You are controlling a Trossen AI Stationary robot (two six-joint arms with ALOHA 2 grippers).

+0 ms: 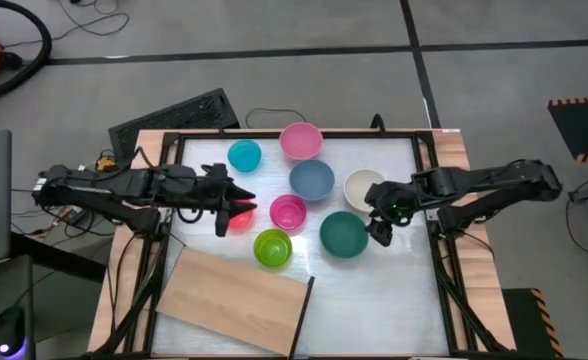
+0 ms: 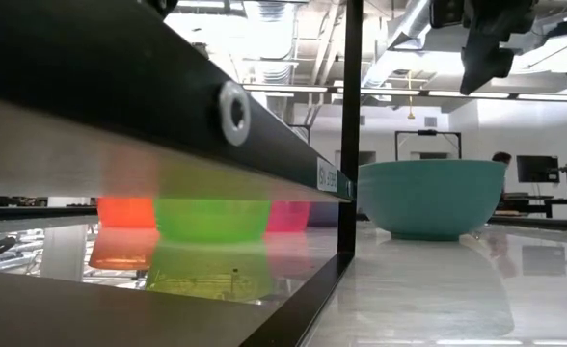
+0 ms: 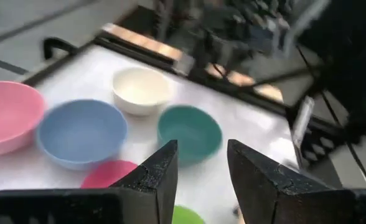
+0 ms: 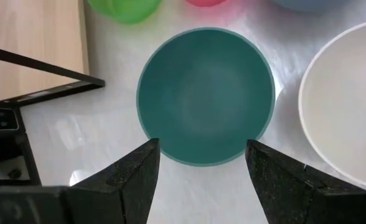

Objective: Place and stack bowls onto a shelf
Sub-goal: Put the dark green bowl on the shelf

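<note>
Eight bowls stand on their bases on the white tabletop: cyan [image 1: 244,155], light pink [image 1: 301,140], slate blue [image 1: 312,179], cream white [image 1: 362,186], magenta [image 1: 288,212], lime green [image 1: 272,247], larger teal green [image 1: 343,234], and red-orange [image 1: 240,219], which my left gripper partly hides. The light-wood shelf [image 1: 236,300] lies at the near left. My left gripper [image 1: 242,203] is open and empty over the red-orange bowl. My right gripper [image 4: 201,152] is open and empty, pointing down above the teal bowl's [image 4: 205,96] right rim.
A black frame [image 1: 294,134] borders the tabletop. In the low view the shelf's black bar [image 2: 235,111] crosses the foreground, with the lime green bowl [image 2: 211,220] and teal bowl [image 2: 430,198] behind it. A black speckled slab lies off the table's far left corner.
</note>
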